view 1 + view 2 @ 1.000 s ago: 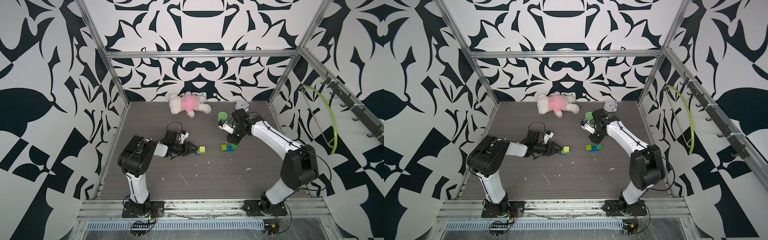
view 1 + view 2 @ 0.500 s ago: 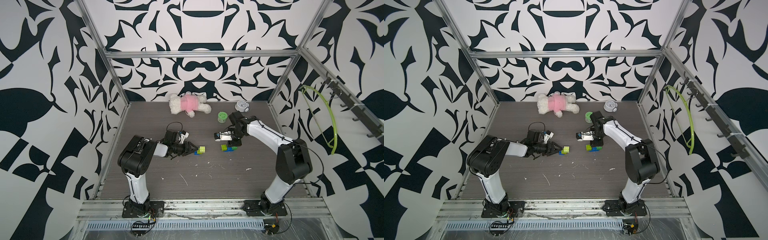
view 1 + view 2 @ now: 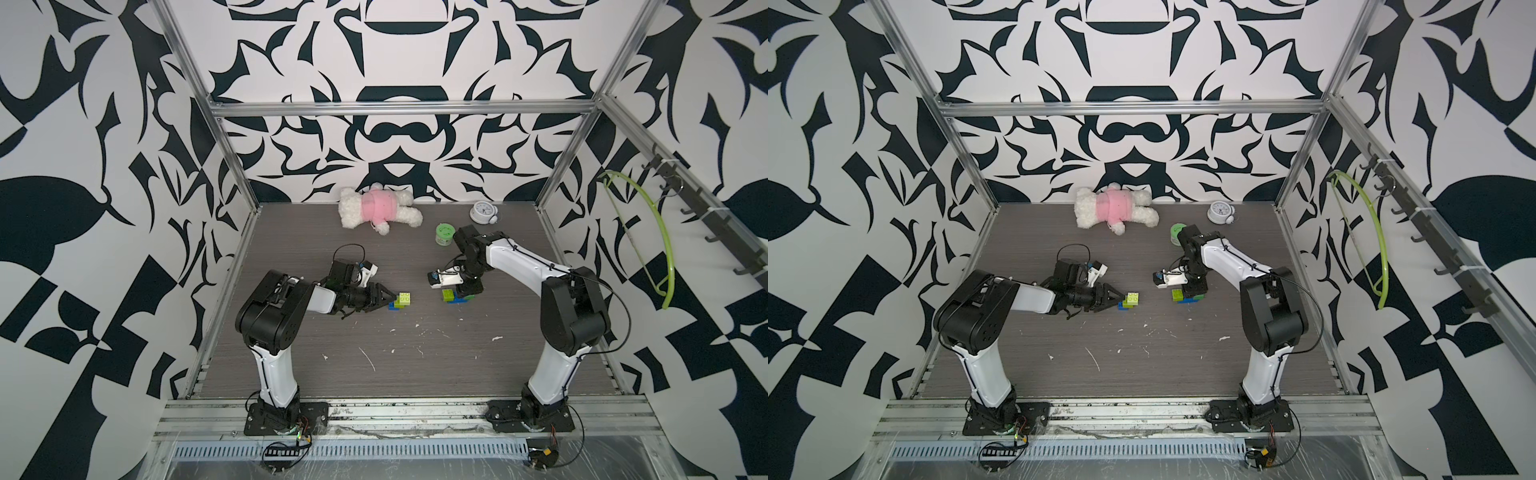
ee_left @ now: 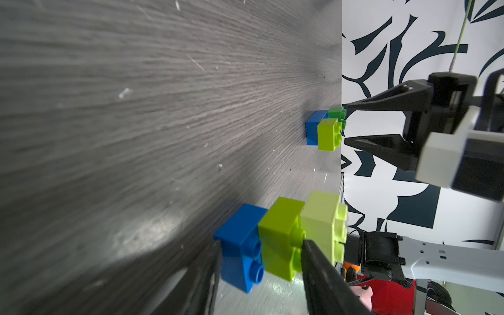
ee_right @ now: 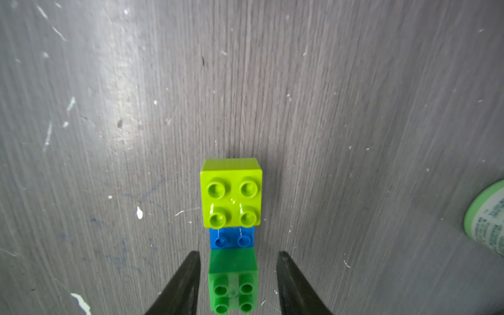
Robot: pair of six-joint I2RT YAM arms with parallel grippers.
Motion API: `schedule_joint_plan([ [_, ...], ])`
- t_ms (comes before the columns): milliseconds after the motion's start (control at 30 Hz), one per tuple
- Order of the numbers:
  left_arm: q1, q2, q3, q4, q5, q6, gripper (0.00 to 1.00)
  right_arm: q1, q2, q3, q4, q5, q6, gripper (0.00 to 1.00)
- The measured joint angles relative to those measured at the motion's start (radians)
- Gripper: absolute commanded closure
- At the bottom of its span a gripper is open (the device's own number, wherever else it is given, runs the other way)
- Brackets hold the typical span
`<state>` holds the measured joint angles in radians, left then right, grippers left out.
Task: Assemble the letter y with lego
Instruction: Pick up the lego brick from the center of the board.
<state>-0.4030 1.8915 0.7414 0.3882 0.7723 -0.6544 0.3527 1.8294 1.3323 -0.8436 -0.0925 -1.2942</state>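
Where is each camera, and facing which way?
Both top views: high above the arm bases, looking down and forward over the table; left arm and right arm show whole.
Left wrist: low, rolled sideways, looking along the table past the pale-yellow-topped stack; own jaws near, right arm's jaws beyond.
Right wrist: overhead, looking straight down on the lime, blue and dark green group; own jaws flank its dark green brick.
Shared: every view shows that group.

Both arms (image 3: 274, 370) have white links (image 3: 515, 258), bulky black joints (image 3: 270, 316) and pointed black fingers (image 5: 182, 289).
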Motion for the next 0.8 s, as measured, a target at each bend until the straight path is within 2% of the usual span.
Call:
schedule_joint_plan([
  [800, 0.001, 0.002, 0.001, 0.000, 0.005, 0.000, 0.47, 0.010, 0.046, -0.038, 0.045, 0.021, 0.004, 0.54],
])
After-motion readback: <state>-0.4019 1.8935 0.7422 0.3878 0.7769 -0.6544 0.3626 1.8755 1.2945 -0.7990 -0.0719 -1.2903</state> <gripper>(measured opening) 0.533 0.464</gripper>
